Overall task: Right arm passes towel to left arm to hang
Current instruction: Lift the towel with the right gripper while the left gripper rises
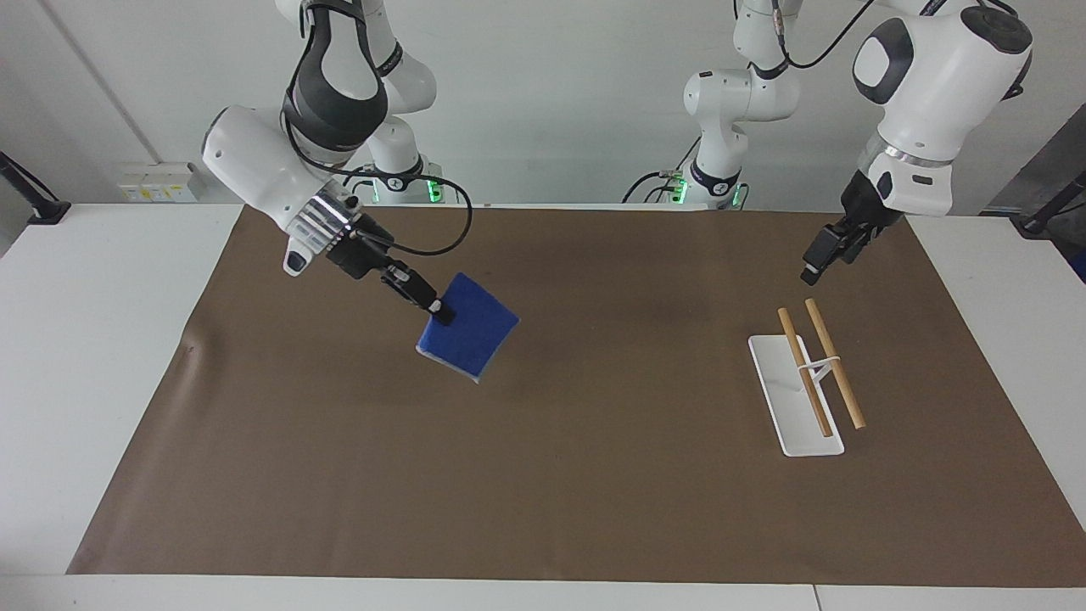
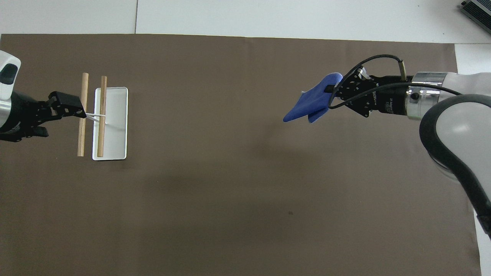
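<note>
Small bright blue cloth towel [image 1: 469,337] [image 2: 312,103] hangs in air over brown paper mat [image 1: 543,475] [image 2: 215,184], toward right arm's end of table, pinched at middle of one edge by right arm's black two-finger gripper [image 1: 439,312] [image 2: 333,90], fingers clamped on it. Left arm's black gripper [image 1: 813,270] [image 2: 73,109] up over mat beside white tray rack w/ two wooden dowels [image 1: 821,363] [image 2: 92,115]; can't tell its finger state.
</note>
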Available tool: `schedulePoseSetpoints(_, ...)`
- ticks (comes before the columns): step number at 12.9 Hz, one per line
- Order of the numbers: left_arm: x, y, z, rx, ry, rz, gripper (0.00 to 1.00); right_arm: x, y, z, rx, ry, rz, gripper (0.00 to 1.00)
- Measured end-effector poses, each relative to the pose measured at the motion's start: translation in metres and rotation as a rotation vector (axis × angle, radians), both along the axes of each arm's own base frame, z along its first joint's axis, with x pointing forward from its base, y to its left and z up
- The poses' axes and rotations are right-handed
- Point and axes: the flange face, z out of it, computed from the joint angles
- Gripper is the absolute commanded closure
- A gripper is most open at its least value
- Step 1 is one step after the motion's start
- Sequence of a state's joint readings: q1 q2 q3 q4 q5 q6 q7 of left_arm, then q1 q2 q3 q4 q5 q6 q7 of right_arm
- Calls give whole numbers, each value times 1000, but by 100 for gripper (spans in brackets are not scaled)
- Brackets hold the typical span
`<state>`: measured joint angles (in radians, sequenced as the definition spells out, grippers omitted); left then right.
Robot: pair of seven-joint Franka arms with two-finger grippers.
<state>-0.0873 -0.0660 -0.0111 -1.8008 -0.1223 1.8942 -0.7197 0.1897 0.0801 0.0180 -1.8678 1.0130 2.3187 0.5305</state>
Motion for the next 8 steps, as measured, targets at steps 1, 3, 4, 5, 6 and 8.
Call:
schedulePoseSetpoints(1, 2, -1, -1, -35, -20, 92, 0, -3, 27, 0, 30, 6, -40, 100)
schedulePoseSetpoints(3, 7, -6, -3, -99, -59, 259, 0, -13, 84, -8, 96, 34, -102, 100)
schedulePoseSetpoints(4, 8, -9, -4, -128, -68, 322, 0, -20, 107, -15, 122, 51, -119, 100)
schedulePoseSetpoints(5, 9, -13, -6, -154, -77, 383, 0, -27, 129, -24, 148, 70, -136, 100)
schedulePoseSetpoints(6, 10, -18, -9, -176, -87, 441, 0, -33, 145, -31, 176, 94, -156, 100)
schedulePoseSetpoints(8, 10, -30, -17, -217, -113, 537, 0, -42, 165, -40, 242, 140, -208, 100)
